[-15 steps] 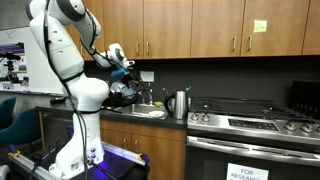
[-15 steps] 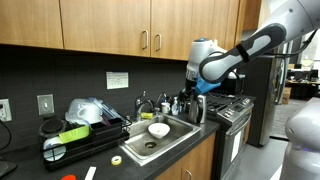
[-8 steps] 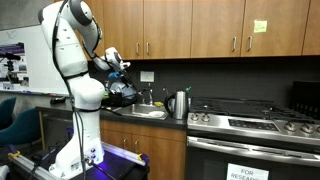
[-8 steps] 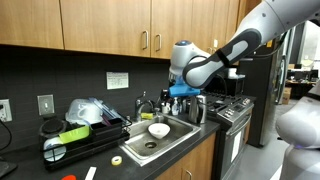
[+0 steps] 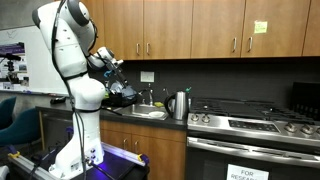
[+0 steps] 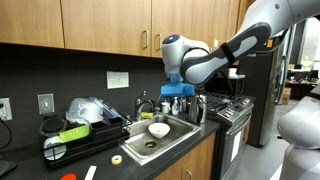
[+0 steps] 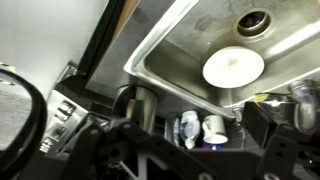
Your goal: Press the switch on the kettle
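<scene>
The kettle (image 5: 179, 104) is a small shiny steel jug with a dark handle. It stands on the counter between the sink and the stove, and it shows in both exterior views (image 6: 196, 108). In the wrist view a shiny steel cylinder (image 7: 135, 105) next to the sink rim looks like the kettle. My gripper (image 6: 178, 95) hangs above the sink's far edge, beside the kettle and higher than it, not touching it. It also shows in an exterior view (image 5: 118, 76). In the wrist view the gripper (image 7: 190, 150) has dark fingers (image 7: 272, 125) that stand wide apart with nothing between them.
The steel sink (image 6: 165, 143) holds a white bowl (image 6: 158, 130), also in the wrist view (image 7: 233, 67). A dish rack (image 6: 75, 135) with piled items sits beside the sink. A stove (image 5: 255, 125) stands past the kettle. A small bottle and a white cup (image 7: 200, 128) stand behind the sink. Wooden cabinets hang overhead.
The arm has swung away from the stove side. The gripper has moved a little and is still over the sink's edge. The kettle has not moved.
</scene>
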You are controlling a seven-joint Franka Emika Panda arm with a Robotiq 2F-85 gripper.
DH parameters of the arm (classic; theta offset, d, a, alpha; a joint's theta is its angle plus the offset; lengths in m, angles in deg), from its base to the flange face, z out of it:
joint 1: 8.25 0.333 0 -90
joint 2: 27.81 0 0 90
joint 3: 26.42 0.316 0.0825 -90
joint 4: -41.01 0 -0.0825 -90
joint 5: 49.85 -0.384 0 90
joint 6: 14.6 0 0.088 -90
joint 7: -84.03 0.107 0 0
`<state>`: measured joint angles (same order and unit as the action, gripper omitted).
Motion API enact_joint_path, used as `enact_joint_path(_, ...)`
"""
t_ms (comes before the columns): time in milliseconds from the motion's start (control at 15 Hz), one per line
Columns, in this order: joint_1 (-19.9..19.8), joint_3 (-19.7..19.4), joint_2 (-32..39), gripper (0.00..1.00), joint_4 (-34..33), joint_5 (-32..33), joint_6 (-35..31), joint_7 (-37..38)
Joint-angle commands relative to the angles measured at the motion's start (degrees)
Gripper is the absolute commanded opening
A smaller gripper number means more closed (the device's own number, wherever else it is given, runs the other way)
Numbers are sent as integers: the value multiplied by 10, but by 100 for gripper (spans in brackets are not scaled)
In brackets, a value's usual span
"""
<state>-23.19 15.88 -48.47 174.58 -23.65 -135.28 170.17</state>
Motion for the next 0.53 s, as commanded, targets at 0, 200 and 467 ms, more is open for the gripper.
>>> enact_joint_path(0, 49, -47, -6, 100, 2, 34, 108, 79)
enact_joint_path(200, 73, -78, 16, 100, 8, 59, 172, 166)
enact_joint_path(467, 137, -155, 44, 100, 19, 68, 185, 234)
